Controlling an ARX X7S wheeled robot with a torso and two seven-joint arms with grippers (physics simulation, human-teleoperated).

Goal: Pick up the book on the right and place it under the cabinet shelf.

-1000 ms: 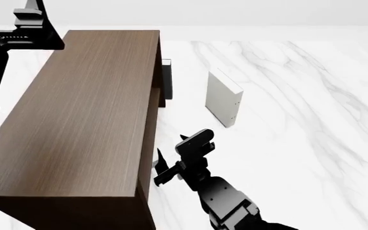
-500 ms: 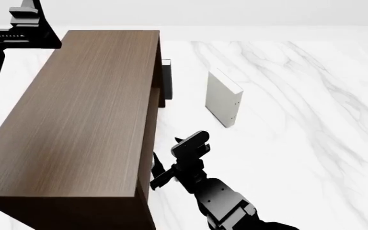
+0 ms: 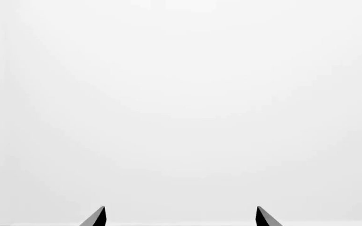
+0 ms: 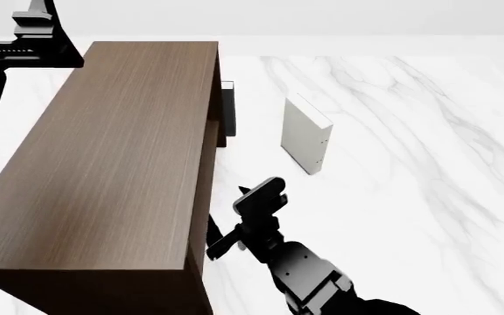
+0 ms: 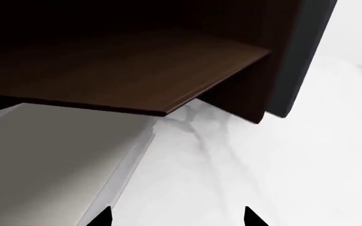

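The dark-brown cabinet (image 4: 112,151) stands at the left; its shelf board (image 5: 137,75) shows in the right wrist view. A pale white-grey book (image 5: 49,160) lies flat on the table, its far part under that board; its spine is hidden. A near-identical pale book (image 4: 304,134) stands upright on the table to the right, with tiny dark dots on its spine. My right gripper (image 4: 210,237) is open and empty at the cabinet's open side, just in front of the flat book (image 5: 177,220). My left gripper (image 4: 37,26) is raised at the far left, open, facing blank white (image 3: 179,219).
A dark slab (image 4: 228,108) stands upright against the cabinet's far corner; it also shows in the right wrist view (image 5: 300,56). White marble tabletop (image 4: 409,164) stretches right of the cabinet.
My right gripper has moved left and a little nearer, up to the cabinet's open side. The upright book and the left arm have not moved.
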